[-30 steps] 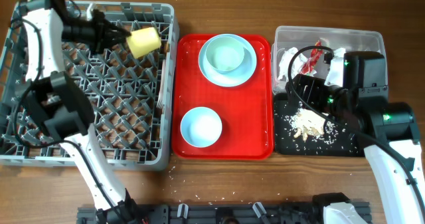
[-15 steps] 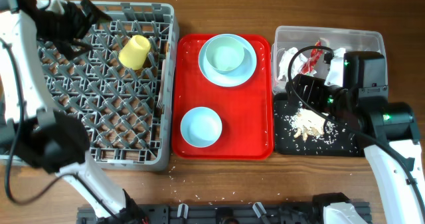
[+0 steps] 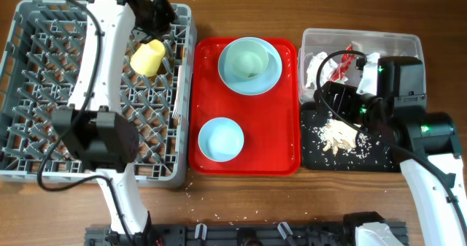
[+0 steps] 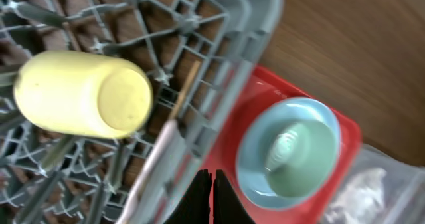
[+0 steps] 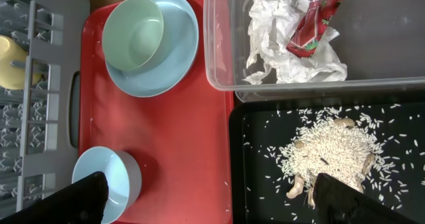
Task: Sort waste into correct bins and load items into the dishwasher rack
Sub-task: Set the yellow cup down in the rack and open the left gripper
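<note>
"Where's the small yellow-green cup (image 3: pixel 148 58)?"

"On its side in the dishwasher rack (image 3: pixel 51 6), at the corner nearest the red tray (image 3: pixel 284 144). The left tool (image 4: pixel 213 179) hovers there, fingers pressed together, empty."

"So we're loading. What's next?"

"Probably the mint bowl (image 3: pixel 246 58), which sits on the plate (image 3: pixel 268 82). That tool must spread for its rim. The right tool (image 5: pixel 211 177) gapes wide, holding nothing."
</note>
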Robot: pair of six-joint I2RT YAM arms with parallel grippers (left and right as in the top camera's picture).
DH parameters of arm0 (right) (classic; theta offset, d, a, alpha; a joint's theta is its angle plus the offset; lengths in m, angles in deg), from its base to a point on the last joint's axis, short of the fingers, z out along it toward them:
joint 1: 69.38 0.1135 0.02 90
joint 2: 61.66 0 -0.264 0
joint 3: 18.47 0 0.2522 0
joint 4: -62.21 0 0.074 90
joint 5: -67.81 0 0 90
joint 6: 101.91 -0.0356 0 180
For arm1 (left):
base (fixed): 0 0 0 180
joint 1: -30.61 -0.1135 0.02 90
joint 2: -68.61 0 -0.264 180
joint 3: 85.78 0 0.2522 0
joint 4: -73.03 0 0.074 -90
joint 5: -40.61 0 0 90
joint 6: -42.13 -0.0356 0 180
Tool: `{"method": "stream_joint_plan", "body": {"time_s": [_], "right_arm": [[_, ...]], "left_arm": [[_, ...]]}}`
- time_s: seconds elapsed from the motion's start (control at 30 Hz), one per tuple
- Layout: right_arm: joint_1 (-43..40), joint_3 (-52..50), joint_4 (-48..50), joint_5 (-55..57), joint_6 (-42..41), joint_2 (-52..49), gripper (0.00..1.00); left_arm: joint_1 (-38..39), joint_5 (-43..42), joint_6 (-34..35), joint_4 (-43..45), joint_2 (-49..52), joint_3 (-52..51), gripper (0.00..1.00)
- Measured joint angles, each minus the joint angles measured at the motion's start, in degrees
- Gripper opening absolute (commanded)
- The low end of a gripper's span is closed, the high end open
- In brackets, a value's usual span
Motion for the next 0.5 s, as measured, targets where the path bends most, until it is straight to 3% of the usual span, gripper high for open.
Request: {"method": "stream_joint_plan", "body": {"time_s": [0.23, 0.5], "right_arm": [[0.0, 0.0, 0.0, 0.0, 0.0, 0.0, 1.00], [0.0, 0.0, 0.0, 0.0, 0.0, 0.0, 1.00]], "left_arm": [[-0.2, 10.1, 0.7, 0.4, 4.2, -3.0, 0.04], [-0.5, 13.8, 0.8, 1.1, 4.6, -3.0, 0.04]]}}
